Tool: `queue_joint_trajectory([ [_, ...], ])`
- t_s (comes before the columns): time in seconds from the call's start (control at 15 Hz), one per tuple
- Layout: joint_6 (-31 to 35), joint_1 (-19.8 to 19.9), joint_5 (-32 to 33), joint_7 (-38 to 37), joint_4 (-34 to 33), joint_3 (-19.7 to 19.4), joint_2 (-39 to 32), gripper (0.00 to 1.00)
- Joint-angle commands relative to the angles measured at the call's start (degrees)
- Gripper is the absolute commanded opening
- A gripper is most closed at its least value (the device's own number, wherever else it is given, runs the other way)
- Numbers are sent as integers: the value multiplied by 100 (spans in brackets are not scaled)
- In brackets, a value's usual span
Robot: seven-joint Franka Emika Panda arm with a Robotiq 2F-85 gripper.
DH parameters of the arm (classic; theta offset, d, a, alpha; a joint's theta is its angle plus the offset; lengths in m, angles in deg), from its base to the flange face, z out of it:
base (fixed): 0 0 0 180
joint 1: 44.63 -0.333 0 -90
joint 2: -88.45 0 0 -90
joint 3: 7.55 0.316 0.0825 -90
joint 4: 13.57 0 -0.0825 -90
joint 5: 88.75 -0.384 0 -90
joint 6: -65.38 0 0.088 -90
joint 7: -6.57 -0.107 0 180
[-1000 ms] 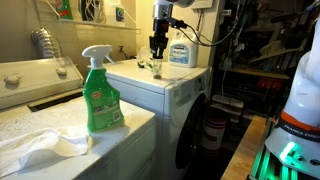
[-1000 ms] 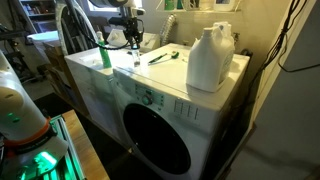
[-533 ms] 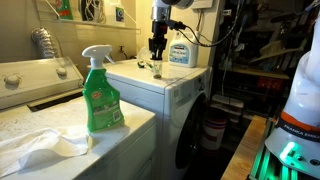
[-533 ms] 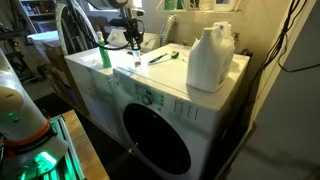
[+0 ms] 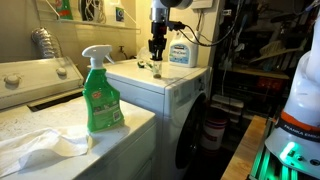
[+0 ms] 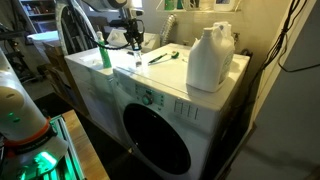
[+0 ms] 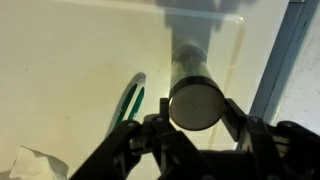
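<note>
— Where's the small bottle [image 7: 195,102]?
— Upright on the washer [image 6: 168,72], right under the gripper [image 6: 135,45]; a green pen [image 7: 133,100], probably, lies just beside it.
— Jaws?
— Closed on either side of its cap.

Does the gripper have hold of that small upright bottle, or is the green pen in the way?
Probably yes. In the wrist view the small bottle is held by its cap between the fingers of the gripper; the green pen lies to one side, apart from it.
</note>
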Motion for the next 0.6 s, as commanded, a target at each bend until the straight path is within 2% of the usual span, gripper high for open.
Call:
queue_joint_trajectory([
  [0.0,174,3,211,-191,162,-37,-10,30],
  [0.27,110,33,77,-45,153,-52,-20,30],
  [0.33,89,40,25,27,144,-51,-15,80],
  [0.4,90,42,23,34,144,-52,-7,81],
  [0.53,94,41,11,61,166,-50,23,94],
])
